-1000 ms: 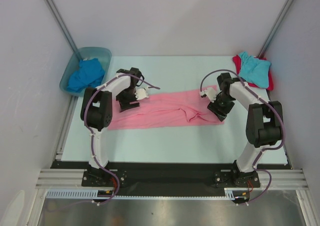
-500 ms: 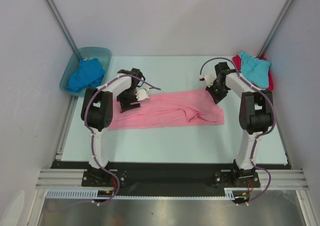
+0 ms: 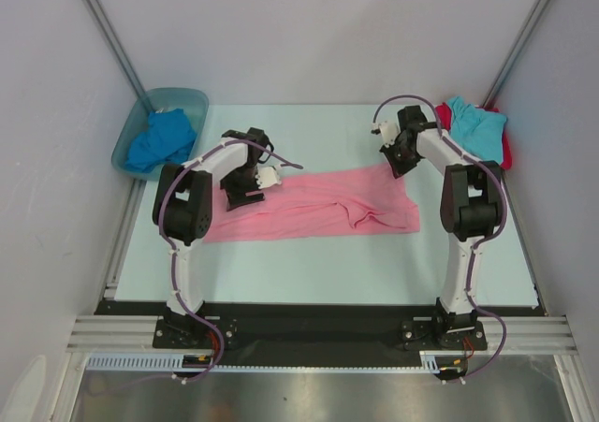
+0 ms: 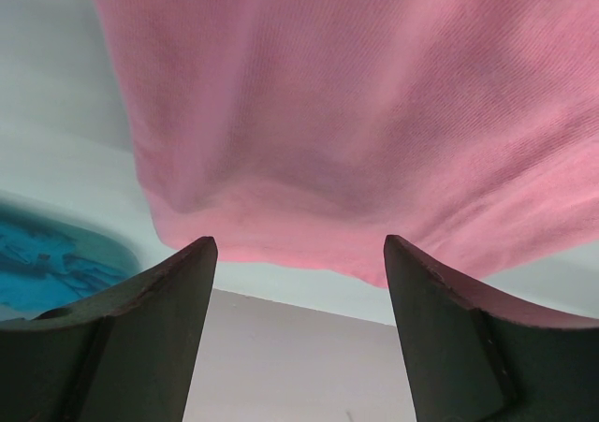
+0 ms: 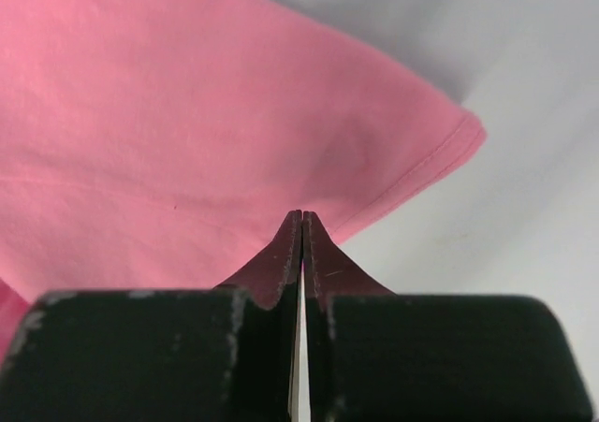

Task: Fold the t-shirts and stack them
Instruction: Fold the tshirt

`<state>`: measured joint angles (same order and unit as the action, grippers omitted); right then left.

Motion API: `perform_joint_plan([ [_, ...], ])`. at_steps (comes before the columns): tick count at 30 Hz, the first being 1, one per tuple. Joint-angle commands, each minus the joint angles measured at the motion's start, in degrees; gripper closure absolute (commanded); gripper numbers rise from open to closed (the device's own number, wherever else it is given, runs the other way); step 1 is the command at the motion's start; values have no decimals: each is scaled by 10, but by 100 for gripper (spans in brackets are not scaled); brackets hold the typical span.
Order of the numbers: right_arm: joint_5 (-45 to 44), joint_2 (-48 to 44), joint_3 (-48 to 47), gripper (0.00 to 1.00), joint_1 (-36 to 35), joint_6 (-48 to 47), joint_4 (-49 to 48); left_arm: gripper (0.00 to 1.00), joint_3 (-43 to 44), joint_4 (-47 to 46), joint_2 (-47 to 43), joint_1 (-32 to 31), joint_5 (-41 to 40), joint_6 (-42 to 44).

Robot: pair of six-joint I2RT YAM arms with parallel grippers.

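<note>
The pink t-shirt (image 3: pixel 318 207) (image 4: pixel 356 113) (image 5: pixel 187 113) lies spread in a long band across the table (image 3: pixel 309 263). My left gripper (image 3: pixel 269 175) (image 4: pixel 295 254) hangs open just above its far left edge, nothing between the fingers. My right gripper (image 3: pixel 397 163) (image 5: pixel 301 214) is shut, its tips at the shirt's far right edge near the corner; no cloth shows between them. A royal blue t-shirt (image 3: pixel 159 139) sits bunched in the tub (image 3: pixel 178 93). The turquoise t-shirt (image 3: pixel 475 127) lies folded on the red one (image 3: pixel 506 151) at the far right.
The translucent tub stands at the far left corner, beside the left wall. White walls close in the table on three sides. The arm bases stand on the black strip (image 3: pixel 318 324) at the near edge.
My right arm has swung from over the shirt's right end toward its far right corner, and its gripper has shut. The left arm and the shirt have hardly moved.
</note>
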<state>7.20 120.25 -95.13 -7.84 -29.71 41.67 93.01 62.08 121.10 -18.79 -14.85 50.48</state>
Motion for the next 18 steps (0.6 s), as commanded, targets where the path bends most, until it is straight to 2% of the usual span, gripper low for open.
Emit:
perform_joint_plan([
  [1,3,30,-19,100,-4,24,-26,22,-2,4,-11,-5,-7,-12],
  [10,-6,81,-15,100,-2,43,-50,21,-6,-1,-40,-4,-42,7],
  [18,-68,135,-54,100,27,31,-69,20,-26,-42,-78,-3,-95,18],
])
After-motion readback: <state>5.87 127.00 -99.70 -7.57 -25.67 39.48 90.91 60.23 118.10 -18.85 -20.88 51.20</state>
